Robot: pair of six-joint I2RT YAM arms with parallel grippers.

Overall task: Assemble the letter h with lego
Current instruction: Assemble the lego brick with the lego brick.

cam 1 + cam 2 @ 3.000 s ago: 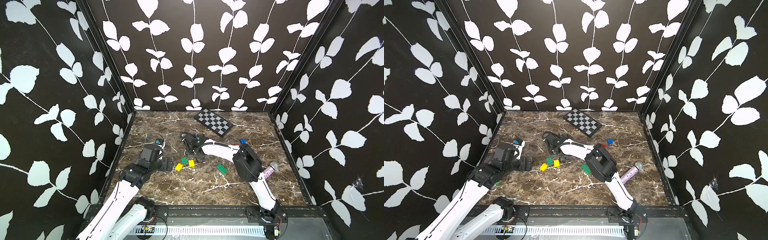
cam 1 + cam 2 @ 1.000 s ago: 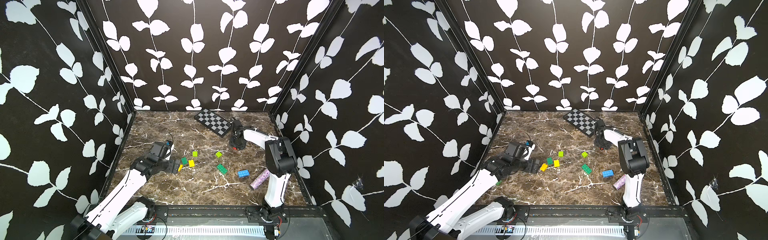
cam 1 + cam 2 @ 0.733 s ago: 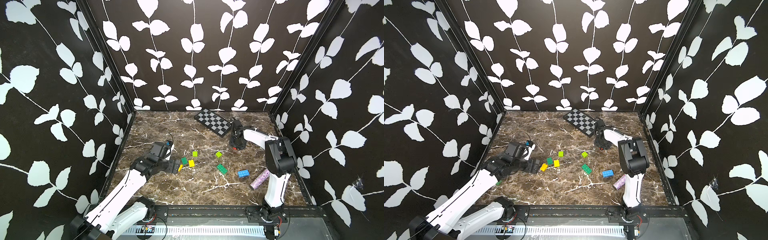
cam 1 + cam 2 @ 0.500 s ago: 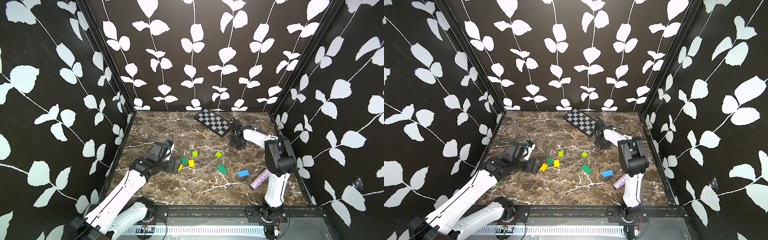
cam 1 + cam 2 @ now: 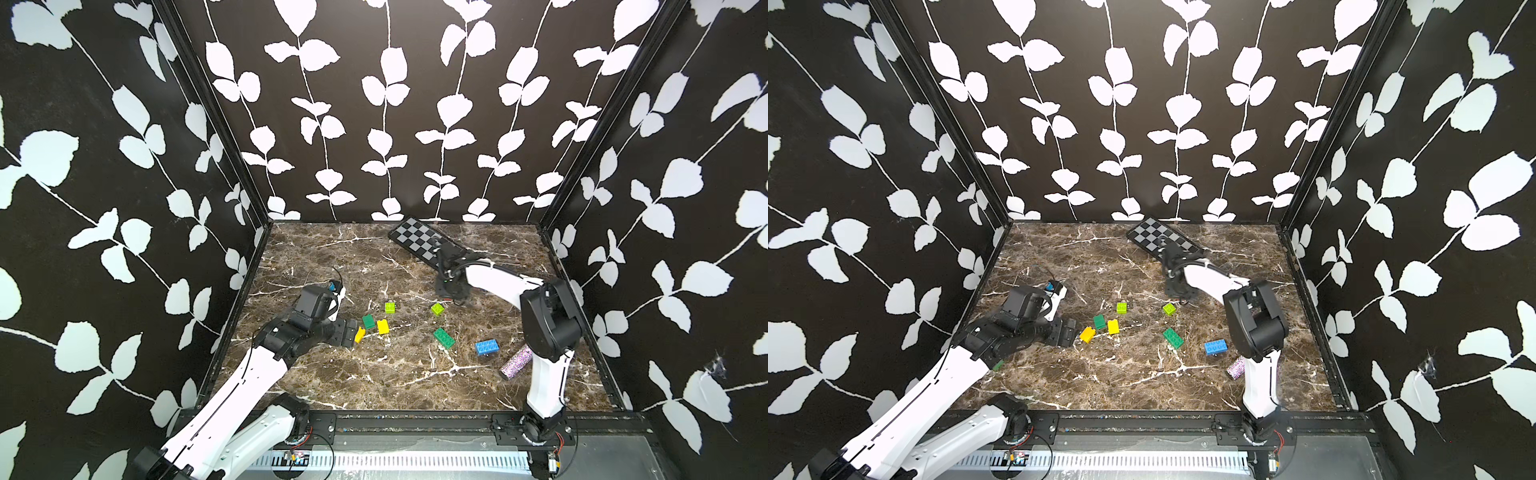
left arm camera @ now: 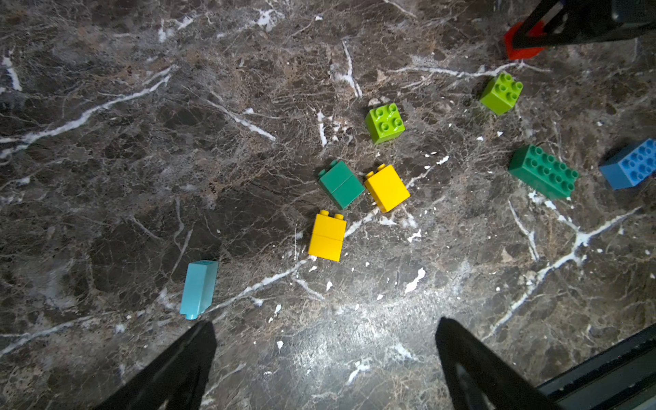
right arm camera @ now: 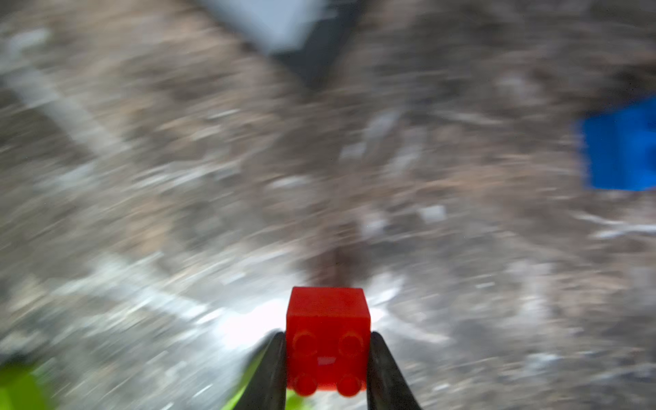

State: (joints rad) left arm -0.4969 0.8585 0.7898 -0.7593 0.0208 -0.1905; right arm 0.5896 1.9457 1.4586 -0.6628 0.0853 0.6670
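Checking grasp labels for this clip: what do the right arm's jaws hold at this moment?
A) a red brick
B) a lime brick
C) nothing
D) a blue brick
A: in the right wrist view the jaws of the right gripper are shut on either side of a red brick.

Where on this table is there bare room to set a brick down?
Bare: the near strip of table in front of the blue brick and yellow bricks, and its far left corner beside the checkered board. Crowded: the middle, from yellow bricks to glittery cylinder.
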